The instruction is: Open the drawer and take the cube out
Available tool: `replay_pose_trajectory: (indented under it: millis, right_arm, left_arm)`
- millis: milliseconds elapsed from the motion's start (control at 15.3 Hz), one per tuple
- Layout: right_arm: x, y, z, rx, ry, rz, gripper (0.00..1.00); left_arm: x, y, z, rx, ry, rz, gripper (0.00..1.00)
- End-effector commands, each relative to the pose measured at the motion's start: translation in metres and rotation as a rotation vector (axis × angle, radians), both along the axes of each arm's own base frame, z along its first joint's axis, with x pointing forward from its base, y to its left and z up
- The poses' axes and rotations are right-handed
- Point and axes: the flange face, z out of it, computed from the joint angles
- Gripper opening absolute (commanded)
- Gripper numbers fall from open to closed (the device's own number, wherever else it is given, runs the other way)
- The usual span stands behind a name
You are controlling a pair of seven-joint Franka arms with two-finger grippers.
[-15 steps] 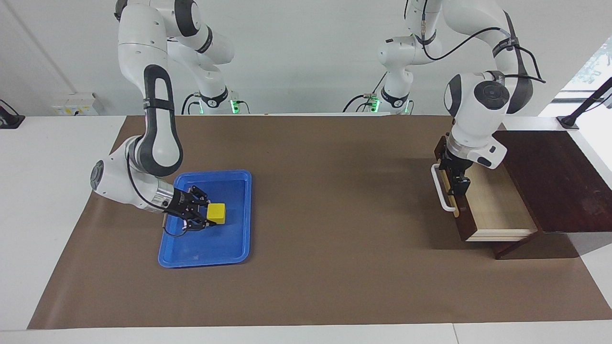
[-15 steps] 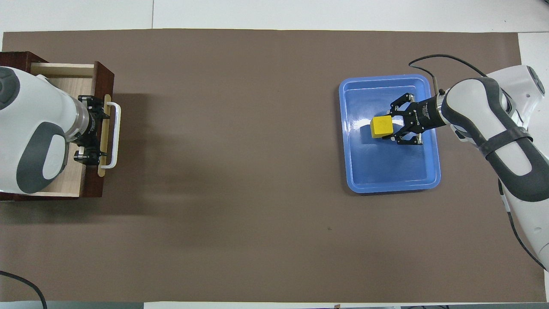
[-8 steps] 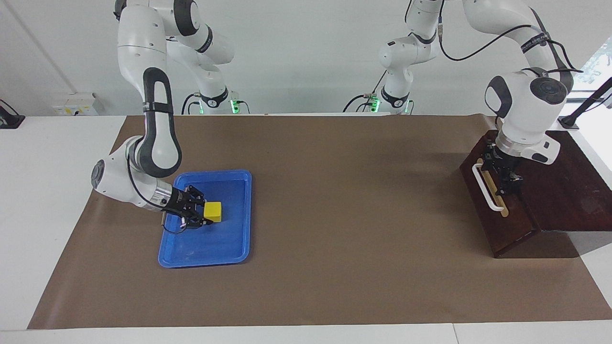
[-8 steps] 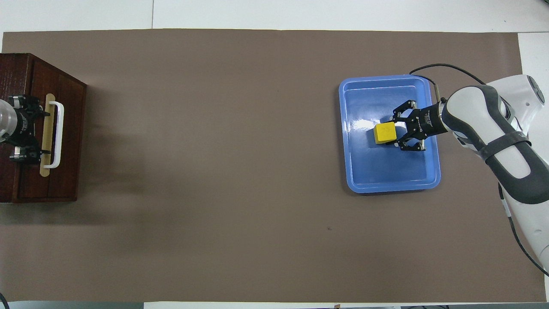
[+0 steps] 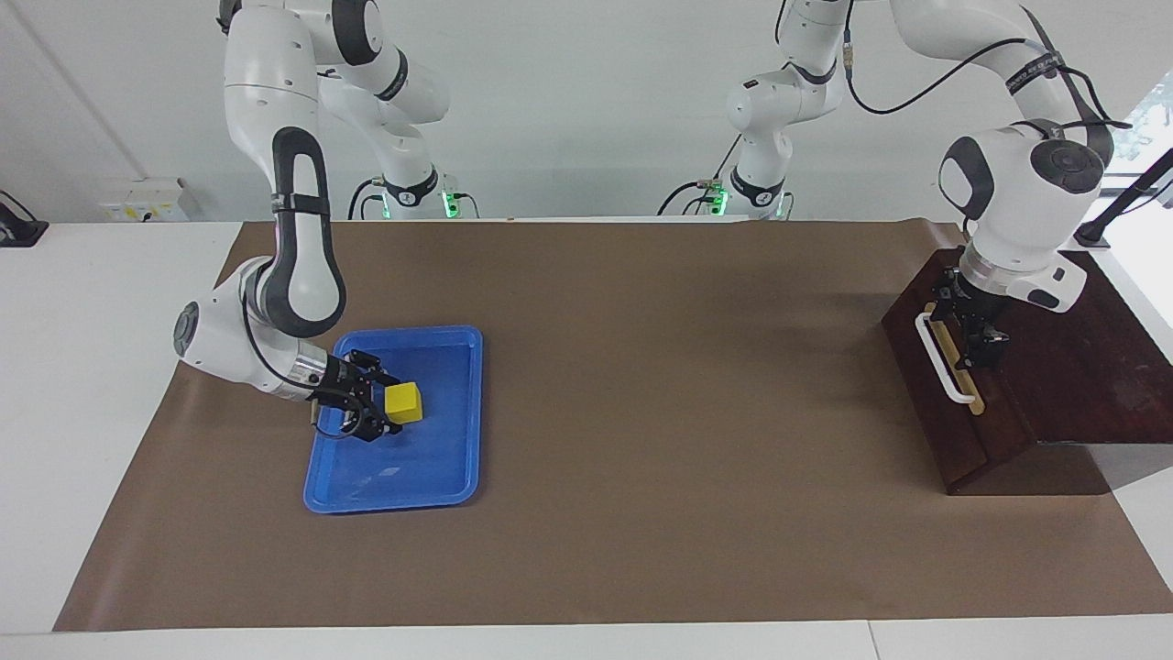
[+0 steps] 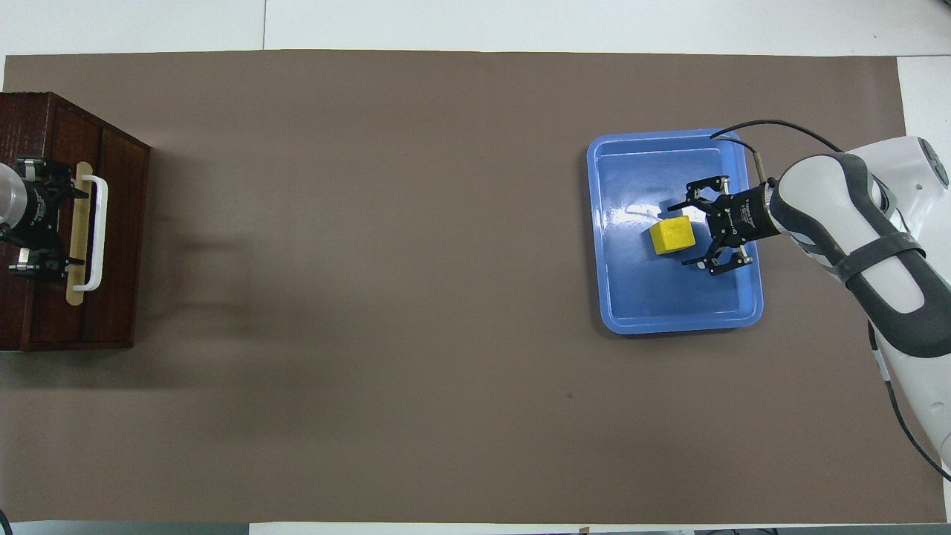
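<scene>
The yellow cube lies in the blue tray toward the right arm's end of the table; it also shows in the overhead view. My right gripper is low in the tray, open, its fingers spread on either side of the cube's edge without gripping it; in the overhead view the gap shows. The drawer of the dark wooden box is shut, its white handle facing the table's middle. My left gripper is open just above the handle strip, over the box's top edge.
The dark wooden box stands at the left arm's end of the brown mat. The blue tray holds only the cube. A black cable loops from the right wrist over the tray's rim.
The drawer went from open to shut under my left gripper, which then rose slightly. My right gripper opened, letting go of the cube, which now rests in the tray.
</scene>
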Motion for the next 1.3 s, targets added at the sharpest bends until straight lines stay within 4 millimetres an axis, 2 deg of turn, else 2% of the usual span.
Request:
replay_pose_trajectory:
  millis: [0, 130, 261, 391, 652, 783, 913, 978, 1043, 1174, 1239]
  right_arm:
    - [-0.008, -0.003, 0.004, -0.01, -0.019, 0.016, 1.0]
    - [-0.009, -0.004, 0.004, -0.01, -0.017, 0.011, 1.0]
    - [-0.009, -0.004, 0.004, -0.01, -0.016, 0.009, 1.0]
    - [-0.007, -0.003, 0.005, -0.009, -0.017, 0.011, 1.0]
    - [0.001, 0.0, 0.019, 0.004, -0.012, 0.008, 1.0]
    - [0.009, 0.006, 0.035, 0.016, -0.001, 0.002, 1.0]
    - [0.015, 0.012, 0.049, 0.022, 0.006, -0.006, 1.0]
    - [0.015, 0.012, 0.057, 0.024, 0.004, -0.011, 1.0]
    - [0.014, 0.014, 0.062, 0.027, 0.007, -0.013, 1.0]
    - [0.012, 0.023, 0.083, 0.033, 0.009, -0.011, 1.0]
    - [0.011, 0.025, 0.094, 0.034, 0.004, -0.01, 1.0]
  left_arm:
    - [-0.007, -0.026, 0.035, -0.018, 0.04, -0.109, 1.0]
    - [-0.019, -0.03, 0.052, -0.077, 0.06, -0.238, 1.0]
    - [-0.03, -0.037, 0.061, -0.101, 0.107, -0.382, 1.0]
    - [-0.044, -0.06, 0.07, -0.105, 0.168, -0.576, 1.0]
    - [-0.067, -0.077, 0.086, -0.157, 0.28, -1.048, 1.0]
    - [-0.066, -0.079, 0.086, -0.189, 0.267, -1.141, 1.0]
    - [-0.067, -0.094, 0.089, -0.19, 0.268, -1.215, 1.0]
    - [-0.063, -0.095, 0.083, -0.205, 0.283, -1.271, 1.0]
    - [-0.058, -0.097, 0.089, -0.205, 0.275, -1.321, 1.0]
    - [-0.041, -0.094, 0.088, -0.235, 0.3, -1.368, 1.0]
    - [-0.035, -0.102, 0.098, -0.228, 0.291, -1.389, 1.0]
